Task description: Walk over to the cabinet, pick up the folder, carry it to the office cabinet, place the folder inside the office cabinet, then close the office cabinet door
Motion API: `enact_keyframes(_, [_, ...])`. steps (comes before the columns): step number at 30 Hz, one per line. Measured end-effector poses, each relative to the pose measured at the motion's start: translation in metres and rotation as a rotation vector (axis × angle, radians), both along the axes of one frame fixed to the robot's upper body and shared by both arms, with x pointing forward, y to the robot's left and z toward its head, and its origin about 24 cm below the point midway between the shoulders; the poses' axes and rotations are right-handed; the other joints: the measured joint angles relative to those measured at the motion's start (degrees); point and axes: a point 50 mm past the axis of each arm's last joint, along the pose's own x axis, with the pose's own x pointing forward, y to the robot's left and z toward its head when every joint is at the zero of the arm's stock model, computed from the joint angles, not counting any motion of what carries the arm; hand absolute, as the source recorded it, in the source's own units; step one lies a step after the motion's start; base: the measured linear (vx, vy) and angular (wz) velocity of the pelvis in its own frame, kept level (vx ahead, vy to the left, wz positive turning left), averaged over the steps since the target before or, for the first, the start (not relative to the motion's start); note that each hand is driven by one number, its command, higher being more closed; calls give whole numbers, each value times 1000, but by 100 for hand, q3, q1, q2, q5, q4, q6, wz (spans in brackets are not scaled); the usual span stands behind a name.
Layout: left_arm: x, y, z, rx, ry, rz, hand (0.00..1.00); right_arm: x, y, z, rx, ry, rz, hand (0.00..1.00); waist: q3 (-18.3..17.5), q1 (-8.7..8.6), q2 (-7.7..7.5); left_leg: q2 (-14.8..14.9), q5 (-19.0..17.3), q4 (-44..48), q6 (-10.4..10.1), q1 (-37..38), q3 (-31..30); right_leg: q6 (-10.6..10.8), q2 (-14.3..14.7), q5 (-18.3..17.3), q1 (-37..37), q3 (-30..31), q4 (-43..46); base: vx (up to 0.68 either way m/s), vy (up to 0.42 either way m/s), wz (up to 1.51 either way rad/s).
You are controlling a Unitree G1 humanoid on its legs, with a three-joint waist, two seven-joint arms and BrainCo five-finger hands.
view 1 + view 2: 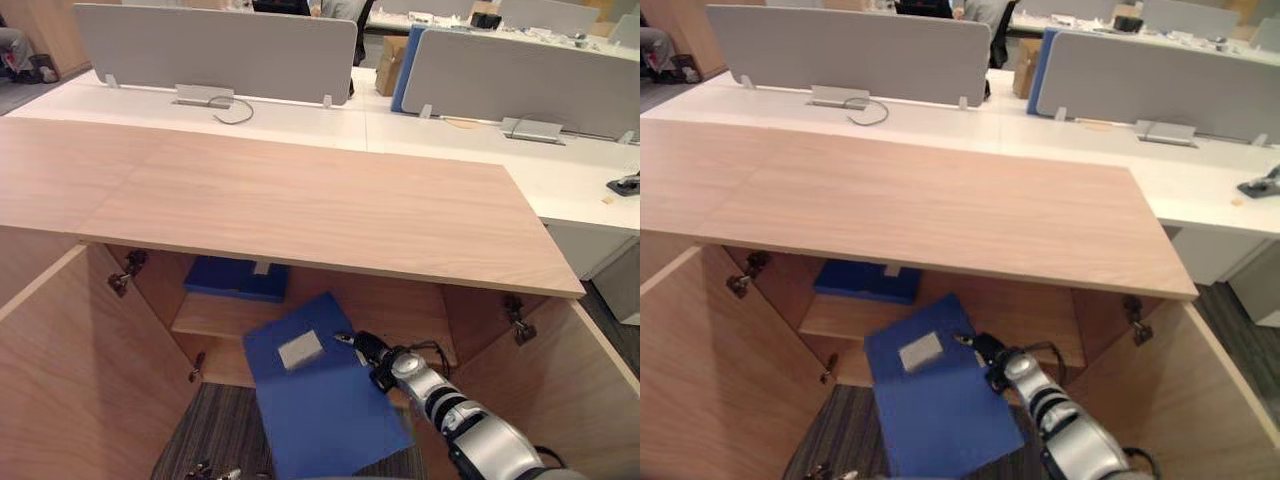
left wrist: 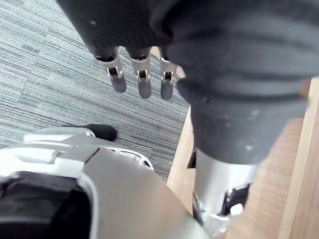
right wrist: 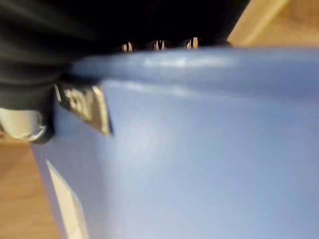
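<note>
I hold a blue folder [image 1: 325,405] with a pale label in front of the open wooden cabinet [image 1: 300,200], tilted, its top edge near the inner shelf [image 1: 215,315]. My right hand [image 1: 372,356] is shut on the folder's right edge, beneath the cabinet top. In the right wrist view the folder [image 3: 199,149] sits close up with the thumb [image 3: 82,102] pressed on its face. A second blue folder [image 1: 235,277] lies flat on the shelf inside. Both cabinet doors, left [image 1: 80,370] and right [image 1: 565,390], stand swung wide. My left hand [image 2: 142,79] hangs over the grey carpet with straight fingers, holding nothing.
Behind the cabinet run white desks [image 1: 300,125] with grey divider screens [image 1: 215,50] and a loose cable [image 1: 235,112]. A cardboard box [image 1: 388,65] stands between the screens. A person [image 1: 15,50] sits at the far left. Grey carpet [image 1: 215,430] lies below the cabinet opening.
</note>
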Motion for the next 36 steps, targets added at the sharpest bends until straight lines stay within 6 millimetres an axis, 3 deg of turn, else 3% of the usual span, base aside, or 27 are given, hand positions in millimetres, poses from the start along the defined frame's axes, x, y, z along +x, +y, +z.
enact_keyframes(3, [5, -1, 1, -29, -37, 86, 0, 13, -14, 9, 178, 13, -248, 100, 396, 54, 187, 317, -478, 1090, -10, -535, -93, -35, 176, -3, -138, -34, 267, -94, -43, -3])
enact_keyframes(5, [10, 0, 1, -69, -50, 185, 0, 39, -25, 34, 483, -36, -542, 100, 886, 19, 440, 565, -765, 1996, 41, -1126, -271, -84, 134, -441, -760, -43, 1339, -155, -10, 2])
enact_keyframes(7, [16, 4, 3, -83, -85, 261, 0, 60, -32, 61, 707, -108, -695, 100, 1200, -2, 480, 575, -954, 2585, 57, -1582, -295, -81, -133, -936, -1469, -115, 2501, -213, -51, 14])
enact_keyframes(10, [17, 7, 4, -107, -114, 370, 0, 85, -27, 105, 1065, -228, -802, 100, 1359, -11, 487, 605, -1346, 3649, 44, -2492, -433, -173, -495, -1680, -2518, -179, 4017, -218, -120, 11])
enact_keyframes(13, [21, 5, 6, -124, -156, 426, 0, 99, -26, 134, 1190, -303, -807, 100, 1393, -3, 485, 609, -1443, 3969, 82, -2916, -443, -232, -652, -1845, -3019, -181, 4518, -122, -71, 1])
enact_keyframes(15, [25, 3, 7, -141, -187, 466, 0, 112, -30, 167, 1276, -395, -815, 100, 1401, 11, 483, 615, -1456, 4243, 73, -3383, -447, -276, -793, -1945, -3522, -182, 4937, -62, -19, -1])
enact_keyframes(22, [32, -5, 8, -191, -236, 546, 0, 134, -57, 244, 1402, -590, -868, 100, 1459, 7, 501, 598, -1426, 4783, 1, -4442, -602, -423, -1126, -2083, -4546, -395, 5701, -30, 3, 10])
enact_keyframes(24, [38, -4, 9, -199, -251, 570, 0, 138, -71, 275, 1416, -652, -882, 100, 1541, 12, 536, 520, -1374, 4855, -19, -4707, -707, -457, -1246, -2146, -4737, -490, 5848, -56, 10, 28])
enact_keyframes(28, [46, -2, 12, -198, -274, 588, 0, 142, -82, 319, 1414, -712, -882, 100, 1605, -3, 628, 380, -1271, 5005, -37, -5226, -932, -507, -1418, -2232, -5078, -654, 6092, -58, -4, 33])
enact_keyframes(31, [54, 1, 15, -186, -276, 615, 0, 146, -76, 357, 1403, -702, -892, 100, 1747, 54, 742, 274, -1236, 5215, -58, -5583, -1050, -580, -1557, -2330, -5382, -670, 6409, -48, -15, 26])
enact_keyframes(36, [62, 10, 19, -160, -295, 701, 0, 147, -62, 386, 1349, -683, -903, 100, 1816, 93, 790, 177, -1160, 5352, -81, -5974, -1133, -620, -1680, -2427, -5752, -663, 6686, -29, -23, 18])
